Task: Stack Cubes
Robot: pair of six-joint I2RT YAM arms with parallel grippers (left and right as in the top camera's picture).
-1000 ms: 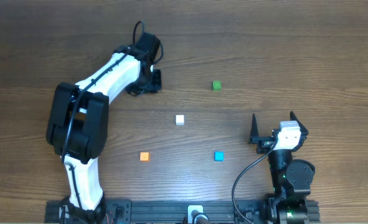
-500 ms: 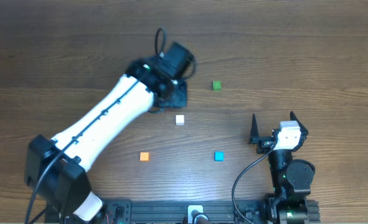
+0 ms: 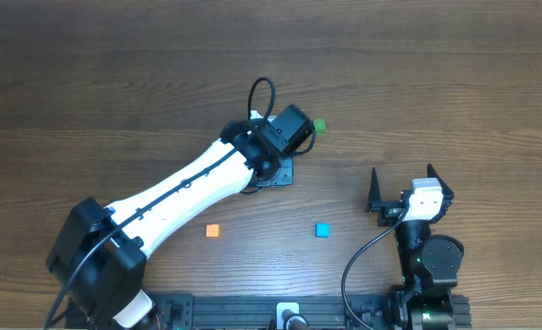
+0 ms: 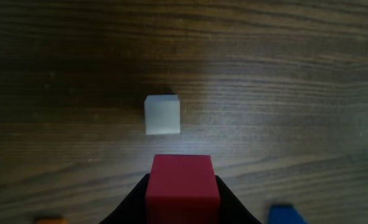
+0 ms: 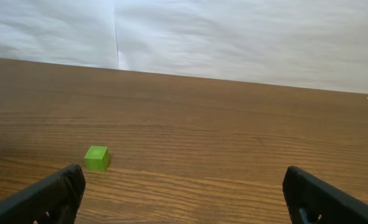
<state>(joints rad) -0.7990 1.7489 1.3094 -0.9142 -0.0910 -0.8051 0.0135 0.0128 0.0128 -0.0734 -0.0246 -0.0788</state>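
L tool (image 4: 182, 202): jaws narrow, clamped on red cube (image 4: 182, 183), one finger on each side face. Cube sat square between the fingers, top face level, not tilted. In top view L tool (image 3: 272, 171) was out over mid worktop (image 3: 454, 82), arm reaching diagonally from its base at lower left.

White cube (image 4: 162, 114) lay on worktop just ahead of the red cube, a strip of bare wood showing between them in L wrist view. Not touching. White cube a little off the red cube's centre line. Height of red above worktop: cannot tell.

R tool (image 3: 402, 176): jaws wide, nothing held, nothing touched. Parked near its own base at right; in R wrist view R tool (image 5: 184, 208) had both fingers far apart at the frame corners.

Other cubes, all single on worktop, well apart:
- green (image 3: 320, 126), just beyond L wrist in top view; also ahead of R tool (image 5: 97, 158)
- blue (image 3: 322, 230), between the two arms
- orange (image 3: 213, 231), beside L forearm
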